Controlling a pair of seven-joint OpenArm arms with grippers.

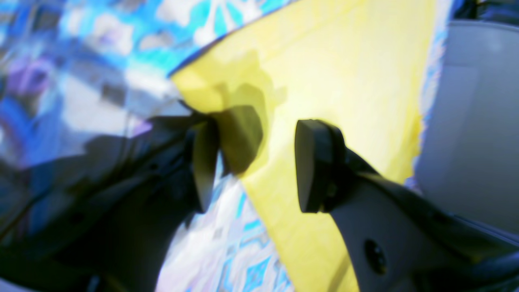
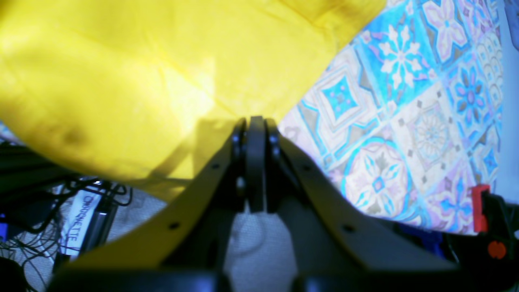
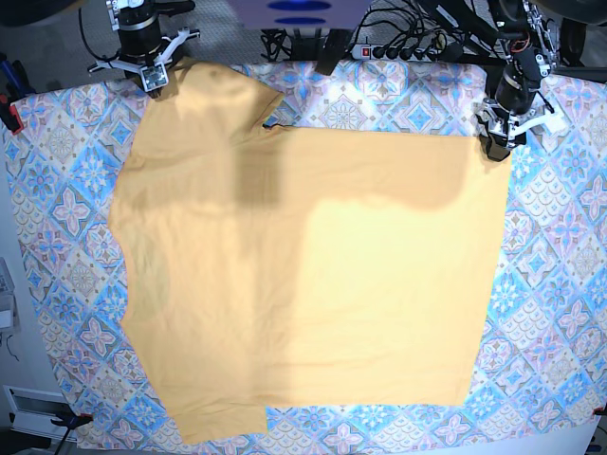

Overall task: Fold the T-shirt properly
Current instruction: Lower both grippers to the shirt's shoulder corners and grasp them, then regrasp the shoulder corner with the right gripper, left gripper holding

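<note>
T-shirt (image 3: 313,284) spread flat on the tile-patterned cloth (image 3: 550,284) covering the surface; both tools at its far corners.

Left tool (image 1: 251,162): fingers (image 1: 314,166) apart, right at the shirt's far corner on the base view's right, the corner lying between them but not pinched. Right tool (image 2: 255,129): fingers pressed together at the shirt's yellow edge; can't tell from the wrist view if fabric is actually caught between them. In the base view it sits at the far corner on that view's left. Shirt is not folded yet.
</note>
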